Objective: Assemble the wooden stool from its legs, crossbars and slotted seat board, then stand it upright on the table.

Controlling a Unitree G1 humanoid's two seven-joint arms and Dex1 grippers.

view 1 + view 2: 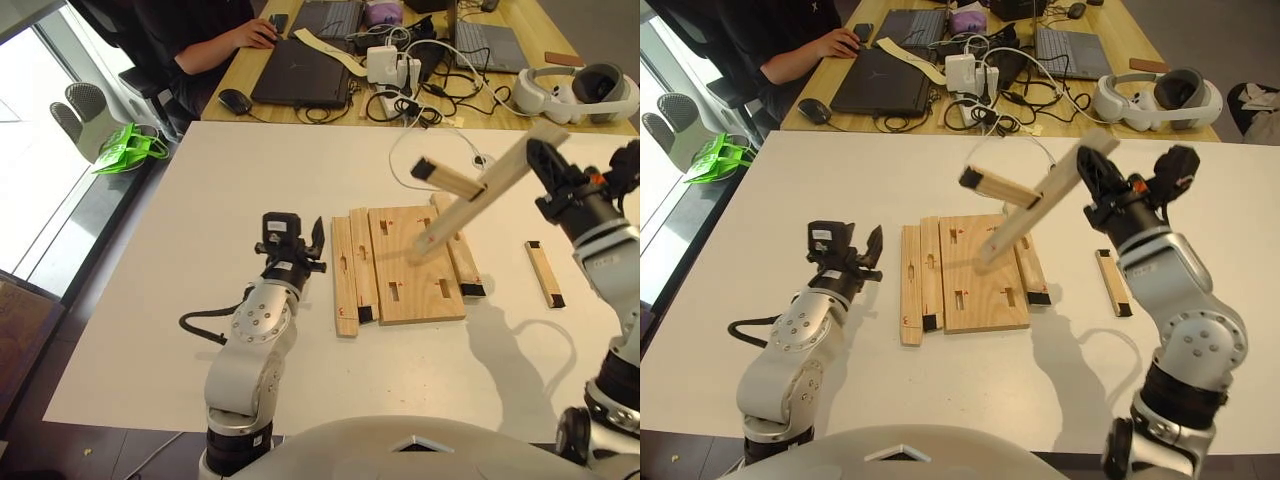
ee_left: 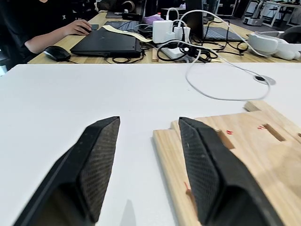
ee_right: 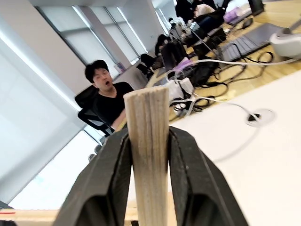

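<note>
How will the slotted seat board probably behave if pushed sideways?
The slotted seat board lies flat on the smooth table, so it would likely slide, not tip. It looks like stiff wood, unlikely to bend. The two wooden bars beside it seem to touch it and may shift too.

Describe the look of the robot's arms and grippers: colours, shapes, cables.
The left arm and right arm have rounded silver-grey shells. A black cable loops at the left arm. The left gripper and right gripper are black, with wedge-shaped, finely textured fingers.
</note>
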